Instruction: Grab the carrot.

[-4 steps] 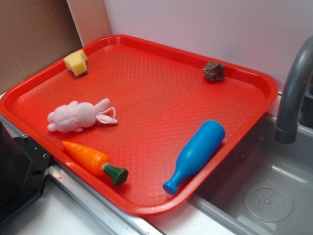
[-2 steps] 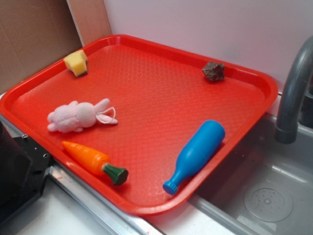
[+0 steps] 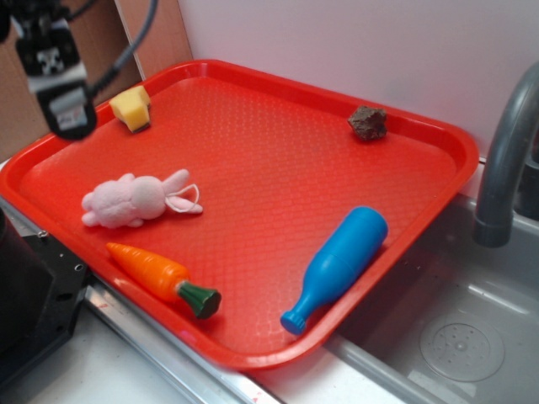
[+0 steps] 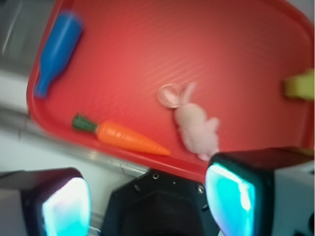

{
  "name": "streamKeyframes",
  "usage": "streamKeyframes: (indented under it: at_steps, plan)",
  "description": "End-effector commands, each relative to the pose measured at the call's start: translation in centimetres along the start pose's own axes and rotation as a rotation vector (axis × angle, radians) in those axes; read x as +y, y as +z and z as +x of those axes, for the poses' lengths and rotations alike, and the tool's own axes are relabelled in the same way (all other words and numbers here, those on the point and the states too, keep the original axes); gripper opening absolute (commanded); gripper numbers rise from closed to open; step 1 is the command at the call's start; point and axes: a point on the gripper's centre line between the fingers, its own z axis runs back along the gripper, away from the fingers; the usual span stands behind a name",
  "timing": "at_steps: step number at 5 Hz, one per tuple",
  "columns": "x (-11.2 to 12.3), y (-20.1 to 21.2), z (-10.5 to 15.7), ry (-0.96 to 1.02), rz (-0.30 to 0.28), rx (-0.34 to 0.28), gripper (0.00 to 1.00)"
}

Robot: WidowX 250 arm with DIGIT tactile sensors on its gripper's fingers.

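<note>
While your gripper (image 4: 147, 201) hung spread wide and empty above the red plastic tray's (image 3: 253, 76) left rim, the glossy orange toy carrot (image 3: 160, 276) lay near its front edge.

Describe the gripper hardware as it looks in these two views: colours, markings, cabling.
In the exterior view the gripper is a black boxy assembly with a white band across it, a small black-and-white square marker on its body, and a dark cable looping off the top. In the blurred wrist view it has two black fingers with glowing cyan inner pads.
</note>
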Motion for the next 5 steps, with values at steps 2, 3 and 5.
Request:
streamKeyframes:
  at_steps: [2, 3, 5]
  plan:
    - [-0.8, -2.7, -0.9, -0.263, -0.001, -0.044, 1.0]
    - [-0.8, -2.7, -0.9, -0.263, -0.001, -0.044, 1.0]
    - [-2.1, -6.6, -1.2, -0.62, -0.002, -0.02, 1.0]
